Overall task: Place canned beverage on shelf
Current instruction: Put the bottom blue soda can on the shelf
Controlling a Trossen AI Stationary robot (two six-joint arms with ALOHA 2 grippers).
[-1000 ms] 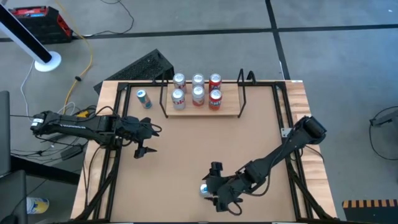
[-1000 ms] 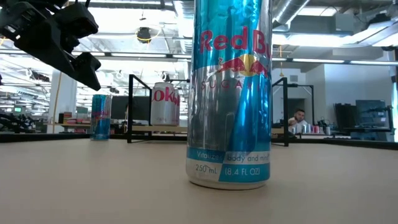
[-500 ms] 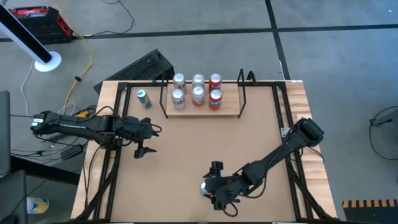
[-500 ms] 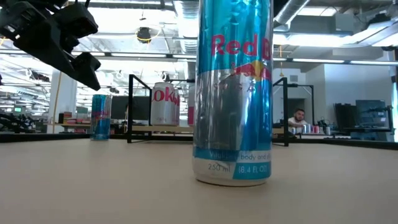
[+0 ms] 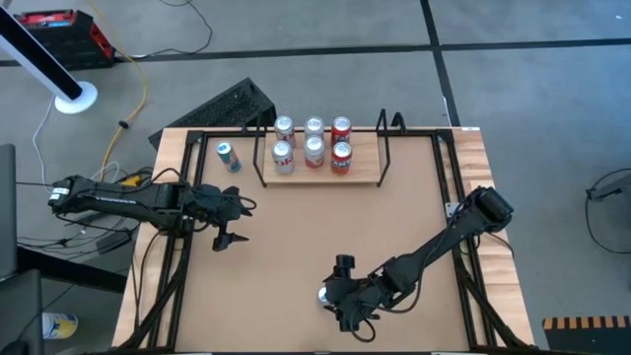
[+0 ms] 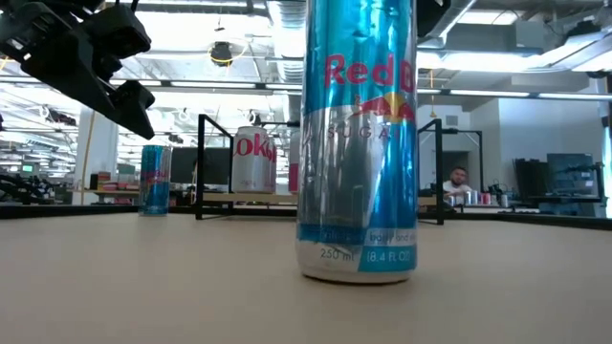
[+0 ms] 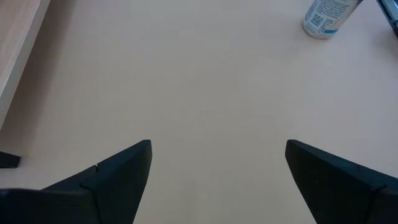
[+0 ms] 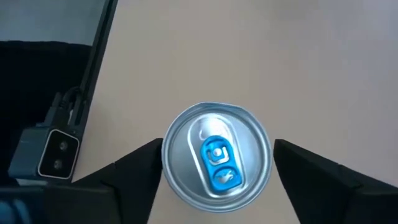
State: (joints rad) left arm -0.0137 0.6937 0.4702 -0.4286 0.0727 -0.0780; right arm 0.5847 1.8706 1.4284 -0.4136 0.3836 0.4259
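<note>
**Right gripper settles around the near can**

High view: the right gripper [image 5: 343,304] has crept onto the can [image 5: 325,295], far from the shelf [image 5: 320,174]; the left gripper [image 5: 229,237] waits, jaws apart.

Low view: the can [image 6: 358,143] has shifted and turned slightly on the surface [image 6: 143,287].

Right wrist view: jaws apart, flanking it. Judged ready to clamp.

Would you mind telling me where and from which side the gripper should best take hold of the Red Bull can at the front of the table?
Grip the upright Red Bull can across its round upper wall, from above: the right gripper already straddles it.
</note>
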